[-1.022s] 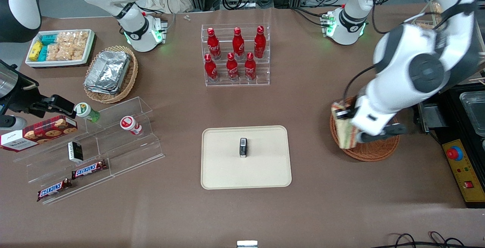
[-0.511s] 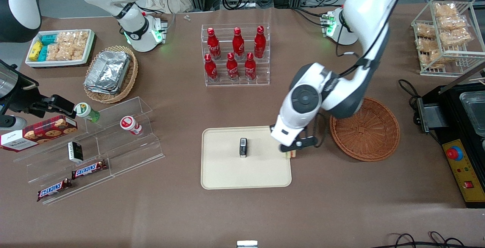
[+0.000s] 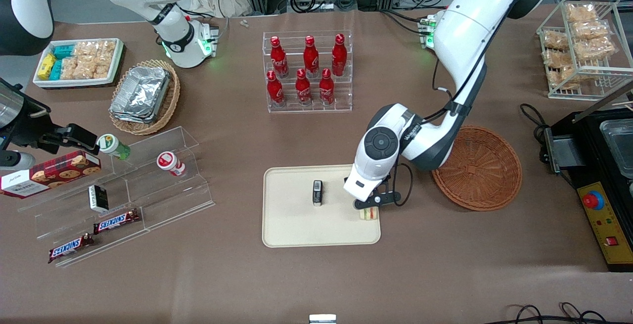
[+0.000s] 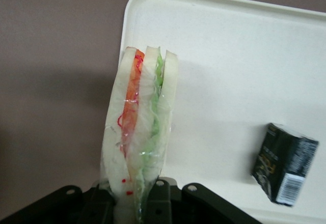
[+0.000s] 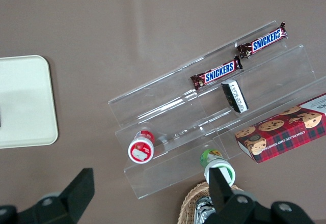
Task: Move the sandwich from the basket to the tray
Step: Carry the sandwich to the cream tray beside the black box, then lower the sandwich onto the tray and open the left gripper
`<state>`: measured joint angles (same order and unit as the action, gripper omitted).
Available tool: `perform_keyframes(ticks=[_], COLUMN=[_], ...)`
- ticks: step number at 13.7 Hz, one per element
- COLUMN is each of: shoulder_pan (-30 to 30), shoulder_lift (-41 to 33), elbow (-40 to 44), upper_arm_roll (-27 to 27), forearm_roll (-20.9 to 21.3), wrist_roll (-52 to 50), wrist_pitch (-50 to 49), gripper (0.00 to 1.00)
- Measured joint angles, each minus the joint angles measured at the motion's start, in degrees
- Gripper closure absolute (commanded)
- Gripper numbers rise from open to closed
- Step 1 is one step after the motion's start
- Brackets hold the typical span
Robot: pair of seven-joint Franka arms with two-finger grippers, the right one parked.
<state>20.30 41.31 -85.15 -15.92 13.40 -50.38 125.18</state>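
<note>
My left gripper [image 3: 368, 206] hangs low over the cream tray [image 3: 296, 227], at the tray's end nearest the round reddish-brown basket [image 3: 477, 170]. It is shut on the sandwich [image 3: 367, 213], a clear-wrapped wedge with red, orange and green layers. In the left wrist view the sandwich [image 4: 142, 132] stands out from the gripper [image 4: 137, 203], pinched at its base, just inside the tray's rim [image 4: 153, 0]. Whether it touches the tray I cannot tell. The basket holds nothing.
A small black box [image 3: 317, 193] stands on the tray's middle, close to the sandwich. A rack of red bottles [image 3: 309, 71] stands farther from the camera. A wire rack of snacks [image 3: 583, 42] and a black machine [image 3: 601, 205] lie past the basket.
The gripper carried the sandwich out of the basket and across to the tray, then came down nearer the camera over the tray's end. The basket is now bare.
</note>
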Motion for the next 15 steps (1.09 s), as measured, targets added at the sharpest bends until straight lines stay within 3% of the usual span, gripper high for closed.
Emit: perform_keyframes(ticks=[3, 5, 6, 7, 8, 9, 15], shoulder_pan=[0.0, 0.0, 0.0, 0.1, 0.1, 0.1, 0.1], shoulder_lift=[1.2, 1.4, 1.4, 1.4, 1.4, 1.4, 1.4], elbow=[0.1, 0.1, 0.1, 0.2, 0.2, 0.2, 0.3], upper_arm_roll=[0.0, 0.0, 0.0, 0.0, 0.0, 0.0, 0.0], forearm_roll=[0.4, 0.5, 0.5, 0.5, 0.5, 0.5, 0.5], wrist_roll=[0.0, 0.3, 0.4, 0.4, 0.4, 0.4, 0.4], wrist_pitch=[0.5, 0.6, 0.6, 0.6, 0.6, 0.7, 1.1], gripper=[1.00, 0.82, 0.81, 0.65, 0.14, 0.00, 0.00])
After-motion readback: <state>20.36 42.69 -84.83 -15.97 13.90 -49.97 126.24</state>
